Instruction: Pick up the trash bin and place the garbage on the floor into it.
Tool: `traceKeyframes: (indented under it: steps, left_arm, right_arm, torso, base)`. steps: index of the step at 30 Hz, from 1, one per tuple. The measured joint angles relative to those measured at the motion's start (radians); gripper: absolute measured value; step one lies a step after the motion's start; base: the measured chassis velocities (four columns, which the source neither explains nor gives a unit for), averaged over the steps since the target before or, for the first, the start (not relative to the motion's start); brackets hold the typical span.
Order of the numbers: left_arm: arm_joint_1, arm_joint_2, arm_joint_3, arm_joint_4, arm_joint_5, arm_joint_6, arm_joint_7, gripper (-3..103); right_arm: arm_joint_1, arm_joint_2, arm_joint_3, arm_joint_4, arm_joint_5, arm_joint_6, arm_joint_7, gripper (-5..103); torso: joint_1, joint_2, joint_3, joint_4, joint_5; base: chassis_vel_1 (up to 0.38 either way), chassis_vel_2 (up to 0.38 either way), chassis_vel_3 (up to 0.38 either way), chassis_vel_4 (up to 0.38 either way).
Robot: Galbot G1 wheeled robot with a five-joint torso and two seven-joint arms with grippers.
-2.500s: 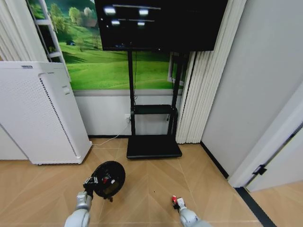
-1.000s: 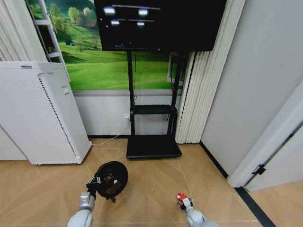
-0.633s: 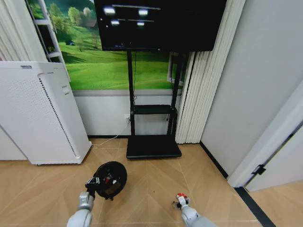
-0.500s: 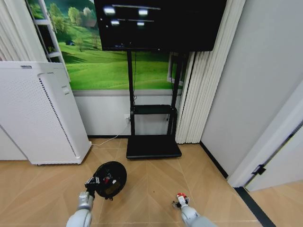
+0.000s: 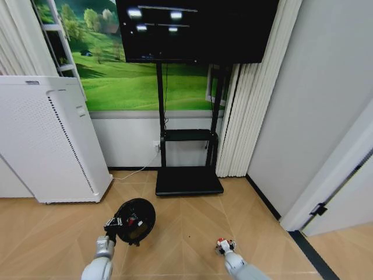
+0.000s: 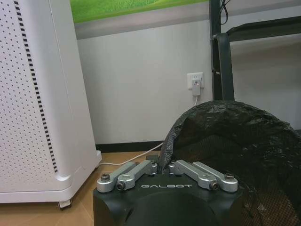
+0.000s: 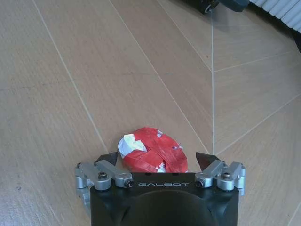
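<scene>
Pale herringbone wood floor (image 5: 192,219) runs up to a tall white perforated appliance (image 5: 44,140) and a black screen stand (image 5: 189,181). Left gripper (image 6: 162,165) has its jaws clamped on the rim of the small black round mesh trash bin (image 5: 136,220), held low over the floor. Right gripper (image 7: 159,162) sits low, jaws spread wide either side of the crumpled red-and-white wad of garbage (image 7: 151,155) between its fingertips; the wad rests on the floor.
</scene>
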Motion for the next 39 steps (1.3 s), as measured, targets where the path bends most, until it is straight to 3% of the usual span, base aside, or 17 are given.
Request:
traceKeyframes:
  steps: [1, 3, 4, 7, 11, 19, 26, 28, 34, 39]
  left_arm:
    - [0.001, 0.0, 0.0, 0.0, 0.0, 0.0, 0.0, 4]
    - [0.002, 0.0, 0.0, 0.0, 0.001, 0.0, 0.0, 4]
    - [0.003, 0.0, 0.0, 0.0, 0.001, 0.0, 0.0, 4]
    - [0.004, 0.001, -0.001, 0.0, 0.001, -0.001, 0.0, 4]
    - [0.006, 0.002, -0.002, -0.002, 0.001, -0.002, 0.001, 4]
    - [0.008, 0.004, -0.004, -0.003, 0.0, -0.002, 0.001, 4]
    - [0.008, 0.005, 0.0, -0.005, 0.0, -0.003, 0.001, 4]
    - [0.005, 0.004, 0.007, -0.006, 0.0, -0.003, 0.001, 4]
    - [0.003, 0.002, 0.022, -0.012, 0.002, -0.003, 0.001, 4]
    - [-0.001, 0.001, 0.046, -0.02, 0.012, -0.003, 0.001, 4]
  right_arm:
    - [-0.001, 0.0, 0.001, 0.0, -0.004, 0.001, -0.004, 89]
    - [-0.003, 0.001, 0.003, 0.0, -0.007, 0.003, -0.007, 89]
    - [-0.004, 0.002, 0.003, 0.0, -0.01, 0.006, -0.01, 79]
    - [-0.006, 0.004, 0.005, 0.0, -0.012, 0.009, -0.012, 73]
    - [-0.01, 0.005, 0.005, 0.004, -0.015, 0.016, -0.013, 54]
    - [-0.016, 0.003, 0.007, 0.007, -0.013, 0.02, -0.012, 39]
    - [-0.045, -0.033, 0.01, 0.084, 0.043, -0.006, 0.017, 39]
    - [-0.072, -0.077, 0.026, 0.178, 0.091, -0.032, 0.064, 39]
    - [-0.103, -0.138, 0.065, 0.275, 0.127, -0.047, 0.092, 37]
    - [-0.174, -0.263, 0.129, 0.585, 0.255, -0.112, 0.109, 37]
  torso:
    - [0.0, 0.0, 0.0, 0.0, -0.0001]
    - [0.0, 0.0, 0.0, 0.0001, -0.0001]
    - [0.0, 0.0, 0.0, 0.0, -0.0002]
    - [0.0, 0.0, 0.0, 0.0001, -0.0002]
    - [0.0, 0.0, 0.0, 0.0003, -0.0002]
    - [0.0, 0.0, 0.0, 0.0001, 0.0]
    - [0.0, 0.0, 0.0, 0.0, 0.0005]
    - [0.0, 0.0, 0.0, -0.0002, 0.0]
    - [0.0, 0.0, 0.0, -0.0002, 0.0003]
    - [0.0, 0.0, 0.0, 0.0003, 0.0005]
  base:
    - [0.0, 0.0, 0.0, 0.0]
    - [0.0, 0.0, 0.0, 0.0]
    - [0.0, 0.0, 0.0, 0.0]
    - [0.0, 0.0, 0.0, 0.0]
    - [0.0, 0.0, 0.0, 0.0]
    - [0.0, 0.0, 0.0, 0.0]
    - [0.0, 0.0, 0.0, 0.0]
    - [0.0, 0.0, 0.0, 0.0]
    - [0.0, 0.0, 0.0, 0.0]
    - [0.0, 0.0, 0.0, 0.0]
